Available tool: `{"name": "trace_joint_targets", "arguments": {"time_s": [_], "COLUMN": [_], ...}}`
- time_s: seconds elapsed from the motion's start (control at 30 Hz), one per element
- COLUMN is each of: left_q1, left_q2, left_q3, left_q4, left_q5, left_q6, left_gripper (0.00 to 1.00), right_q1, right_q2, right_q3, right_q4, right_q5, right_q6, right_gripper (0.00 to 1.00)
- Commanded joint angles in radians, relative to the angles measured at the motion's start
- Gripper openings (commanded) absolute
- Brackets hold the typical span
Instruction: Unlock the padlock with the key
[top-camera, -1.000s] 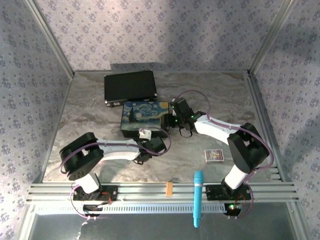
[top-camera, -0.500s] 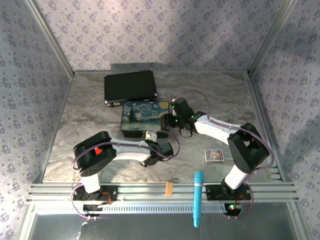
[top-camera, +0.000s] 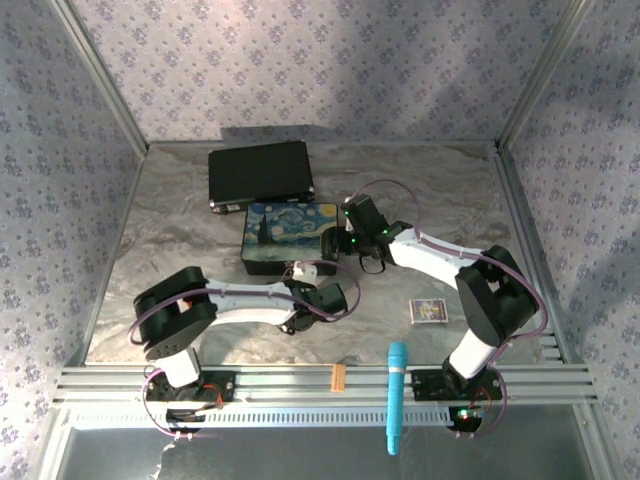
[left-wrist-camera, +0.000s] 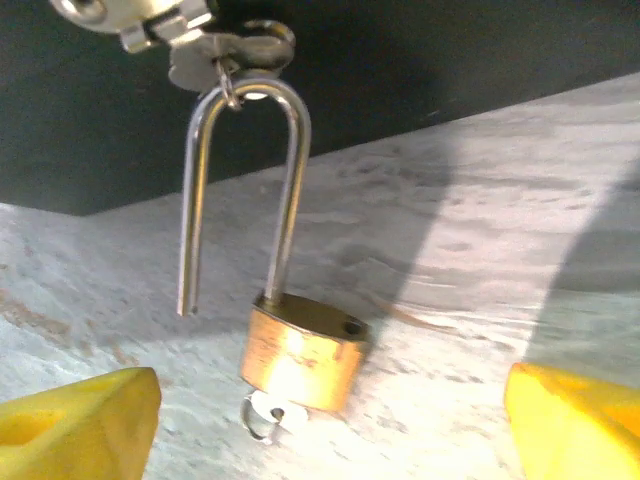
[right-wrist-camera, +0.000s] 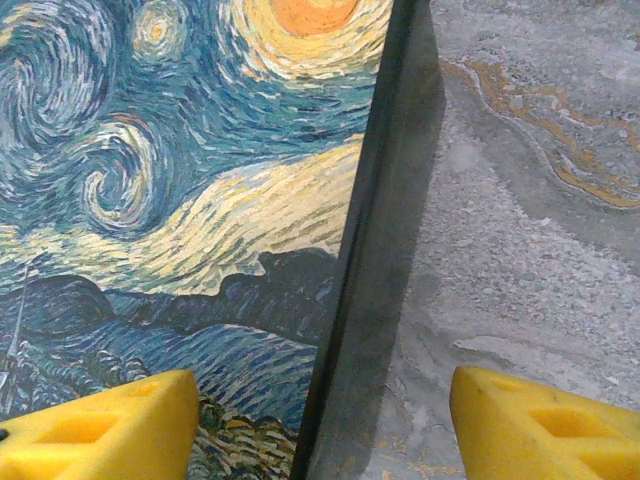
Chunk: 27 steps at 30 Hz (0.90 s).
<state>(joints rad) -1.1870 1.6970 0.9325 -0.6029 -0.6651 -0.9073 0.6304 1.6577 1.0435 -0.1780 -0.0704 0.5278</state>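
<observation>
In the left wrist view the brass padlock (left-wrist-camera: 303, 356) hangs by its silver shackle (left-wrist-camera: 292, 190) from the hasp (left-wrist-camera: 225, 45) on the dark front of the painted box (top-camera: 290, 232). One shackle leg is out of the body and ends free in the air. The pale key (left-wrist-camera: 262, 416) sticks out of the bottom of the body. My left gripper (left-wrist-camera: 330, 440) is open, its yellow fingers (left-wrist-camera: 85, 420) wide apart on either side below the padlock, touching nothing. My right gripper (right-wrist-camera: 325, 430) is open, straddling the box's right edge (right-wrist-camera: 370, 260).
A black case (top-camera: 260, 172) lies behind the painted box. A small card (top-camera: 430, 311) lies on the marbled table right of centre. A teal tool (top-camera: 397, 395) and an orange strip (top-camera: 339, 377) rest on the front rail.
My left arm has shifted only slightly by the front of the painted box. The right arm has stayed still at the box's right edge.
</observation>
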Motion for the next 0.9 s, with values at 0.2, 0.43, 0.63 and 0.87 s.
{"name": "trace_joint_targets", "arguments": {"time_s": [0.2, 0.43, 0.63, 0.87], "left_q1": [0.015, 0.222, 0.454, 0.586], "left_q2": [-0.328, -0.681, -0.852, -0.858], "left_q3": [-0.068, -0.273, -0.389, -0.422], "left_q4": [0.094, 0.276, 0.332, 0.301], "left_q5": [0.085, 0.388, 0.670, 0.706], "left_q6": [0.054, 0.070, 0.060, -0.033], "left_gripper": [1.00, 1.00, 1.00, 1.00], "right_q1": [-0.017, -0.025, 0.050, 0.306], "right_q2": [-0.041, -0.211, -0.319, -0.324], "right_q3": [0.067, -0.010, -0.091, -0.199], "right_q4": [-0.118, -0.048, -0.060, 0.086], "right_q5": [-0.049, -0.062, -0.067, 0.085], "right_q6": [-0.112, -0.095, -0.055, -0.015], "right_gripper": [0.99, 0.99, 0.99, 0.97]}}
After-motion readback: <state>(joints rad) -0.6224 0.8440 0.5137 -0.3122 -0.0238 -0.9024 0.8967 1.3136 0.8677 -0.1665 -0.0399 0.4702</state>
